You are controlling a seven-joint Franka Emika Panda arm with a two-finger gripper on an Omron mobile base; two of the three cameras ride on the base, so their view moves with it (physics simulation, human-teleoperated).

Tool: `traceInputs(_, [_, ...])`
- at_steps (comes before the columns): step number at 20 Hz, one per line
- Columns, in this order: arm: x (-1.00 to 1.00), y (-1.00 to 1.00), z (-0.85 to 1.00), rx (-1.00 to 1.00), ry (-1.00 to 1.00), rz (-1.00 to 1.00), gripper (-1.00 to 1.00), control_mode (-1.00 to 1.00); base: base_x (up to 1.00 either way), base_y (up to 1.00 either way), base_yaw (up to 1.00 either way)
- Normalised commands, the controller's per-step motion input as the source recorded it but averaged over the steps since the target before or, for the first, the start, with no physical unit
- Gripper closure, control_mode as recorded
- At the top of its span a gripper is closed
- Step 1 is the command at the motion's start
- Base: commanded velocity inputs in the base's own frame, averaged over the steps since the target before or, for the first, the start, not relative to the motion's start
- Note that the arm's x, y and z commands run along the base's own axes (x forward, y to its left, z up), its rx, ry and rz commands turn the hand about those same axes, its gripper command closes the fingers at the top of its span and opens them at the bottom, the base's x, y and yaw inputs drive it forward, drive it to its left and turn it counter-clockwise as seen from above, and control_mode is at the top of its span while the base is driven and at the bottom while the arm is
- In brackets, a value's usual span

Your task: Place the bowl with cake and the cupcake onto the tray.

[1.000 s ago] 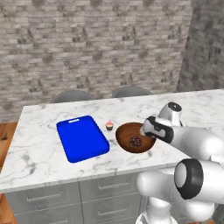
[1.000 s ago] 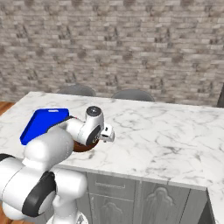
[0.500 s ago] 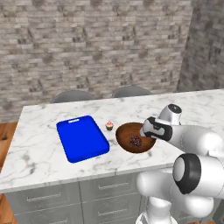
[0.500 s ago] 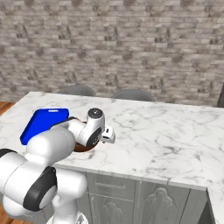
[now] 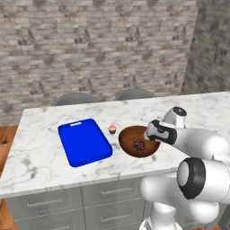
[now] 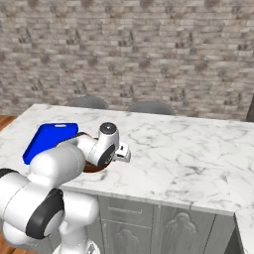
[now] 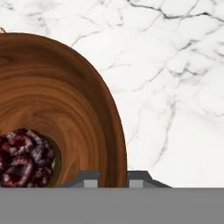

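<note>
Your hand [image 5: 152, 133] sat right at the near-right rim of the bowl [image 5: 134, 137], low over the surface [image 5: 40, 161]. In the hand view the two finger tips [image 7: 89, 179] stood one on each side of the bowl's rim [image 7: 117, 144], one inside the bowl and one outside it, with a small gap between them. So the hand looked spread a little around the rim, but you could not tell for sure if it was already pinching the wood. The dark cake piece [image 7: 24, 162] lay in the bottom of the bowl, off to the side of the fingers and not touching them. The tray [image 5: 84, 142] lay flat to the left of the bowl, close by but not touching it. Its long side ran away from you, with the handle slot at the far end. The cupcake [image 5: 112, 129] stood between the tray and the bowl, just beside the bowl's far-left edge. So, once you gripped the rim, the bowl had to go left, and the cupcake stood very near that path and could get bumped.
</note>
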Motion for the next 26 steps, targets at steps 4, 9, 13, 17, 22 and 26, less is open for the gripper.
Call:
traceInputs(4, [0.05, -0.04, 0.43, 0.06, 0.0, 0.0, 1.0, -1.0, 0.0, 0.0, 0.0])
traceInputs(9, [0.09, -0.16, 0.91, 0.19, 0.0, 0.0, 1.0, -1.0, 0.0, 0.0, 0.0])
traceInputs(13, [0.16, 0.01, 0.77, 0.19, 0.0, 0.0, 1.0, -1.0, 0.0, 0.0, 0.0])
traceInputs(17, [0.34, 0.62, 0.22, 0.08, 0.0, 0.0, 1.0, -1.0, 0.0, 0.0, 0.0])
traceInputs(22, [0.41, 0.92, 0.03, 0.01, 0.0, 0.0, 1.0, -1.0, 0.0, 0.0, 0.0])
traceInputs(26, [0.46, 1.0, 0.0, 0.0, 0.0, 0.0, 1.0, -1.0, 0.0, 0.0, 0.0])
